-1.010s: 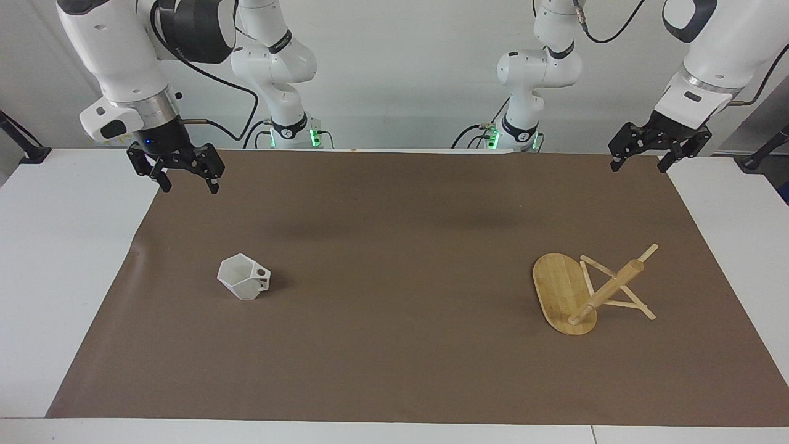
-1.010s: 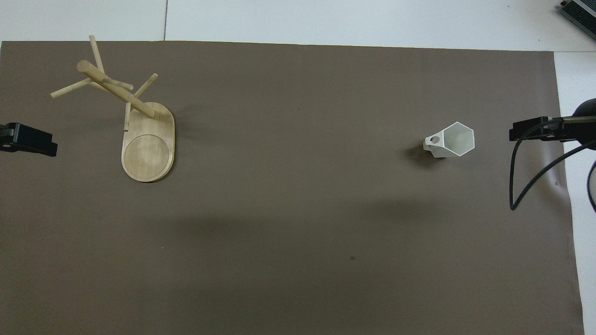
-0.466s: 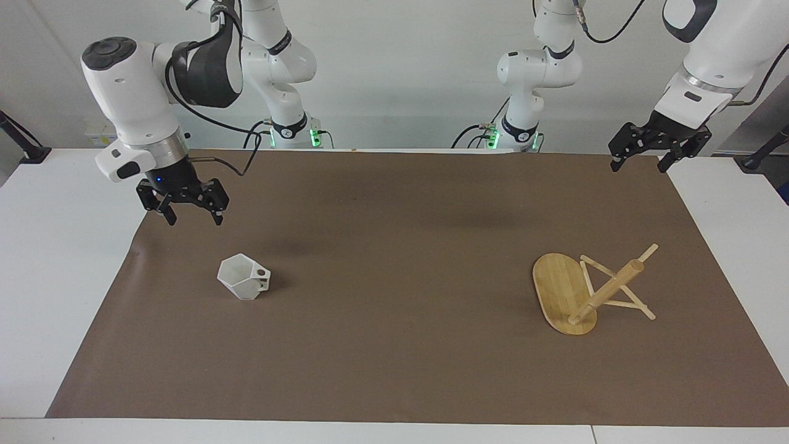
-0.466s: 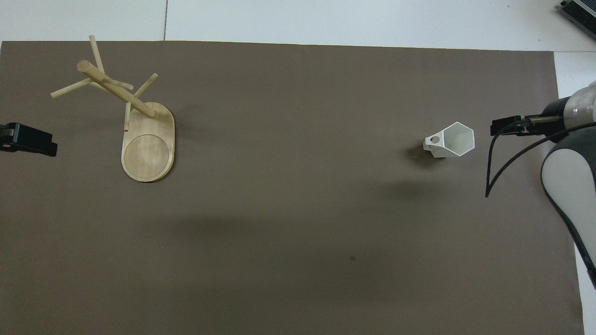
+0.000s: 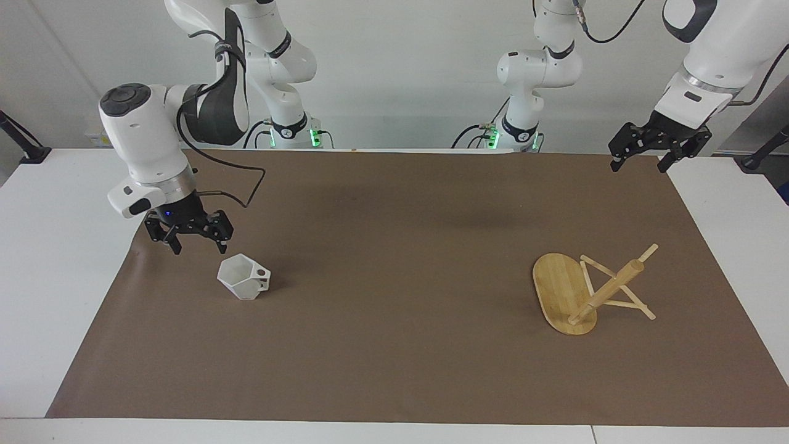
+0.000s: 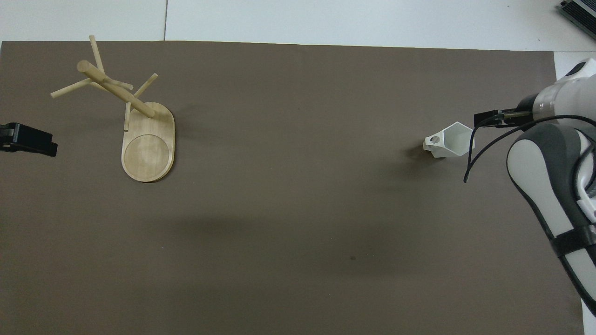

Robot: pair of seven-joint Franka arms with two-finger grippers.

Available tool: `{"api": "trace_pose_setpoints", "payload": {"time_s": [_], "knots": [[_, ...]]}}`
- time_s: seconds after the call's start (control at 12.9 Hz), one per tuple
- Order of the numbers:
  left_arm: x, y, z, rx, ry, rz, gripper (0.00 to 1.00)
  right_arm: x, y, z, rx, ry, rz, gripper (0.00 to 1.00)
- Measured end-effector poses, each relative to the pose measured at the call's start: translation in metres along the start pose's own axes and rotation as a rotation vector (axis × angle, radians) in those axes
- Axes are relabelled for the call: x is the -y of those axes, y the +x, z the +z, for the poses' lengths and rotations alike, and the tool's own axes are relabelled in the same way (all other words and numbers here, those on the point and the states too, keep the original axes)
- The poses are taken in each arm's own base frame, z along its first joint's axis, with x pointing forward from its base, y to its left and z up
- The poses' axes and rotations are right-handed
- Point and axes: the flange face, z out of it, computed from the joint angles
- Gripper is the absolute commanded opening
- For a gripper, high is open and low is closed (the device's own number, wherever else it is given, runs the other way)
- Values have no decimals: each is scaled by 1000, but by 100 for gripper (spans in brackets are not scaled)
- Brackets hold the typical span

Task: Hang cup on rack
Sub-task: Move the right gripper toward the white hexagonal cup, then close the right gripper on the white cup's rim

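Note:
The white faceted cup (image 5: 243, 277) sits on the brown mat toward the right arm's end, handle pointing to the table's middle; it also shows in the overhead view (image 6: 452, 139). The bamboo rack (image 5: 582, 293) rests with its oval base on the mat toward the left arm's end, and shows in the overhead view (image 6: 139, 125). My right gripper (image 5: 198, 248) is open and empty, well above the mat and not yet at the cup's rim, not touching it; its tip shows in the overhead view (image 6: 486, 119). My left gripper (image 5: 641, 164) is open and empty and waits high over the mat's corner; it also shows in the overhead view (image 6: 28, 139).
The brown mat (image 5: 394, 345) covers most of the white table (image 5: 55, 296). A black cable (image 6: 470, 163) hangs from the right wrist close to the cup. Both arm bases stand at the robots' edge of the table.
My right gripper has come down and moved over the mat toward the cup, ending still well above it. The left arm, the cup and the rack have not moved.

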Motion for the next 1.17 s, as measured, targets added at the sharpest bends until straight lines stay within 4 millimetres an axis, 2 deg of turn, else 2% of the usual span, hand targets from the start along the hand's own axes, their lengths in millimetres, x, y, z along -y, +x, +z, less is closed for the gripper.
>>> {"api": "trace_pose_setpoints", "payload": {"time_s": [0.31, 0.78, 1.17], "knots": [[0, 0, 0, 0, 0, 0, 100, 1, -1, 35, 4, -2, -1, 100], [0, 0, 0, 0, 0, 0, 100, 2, -9, 74, 6, -4, -2, 100], [0, 0, 0, 0, 0, 0, 100, 2, -12, 94, 6, -1, 2, 100]]}}
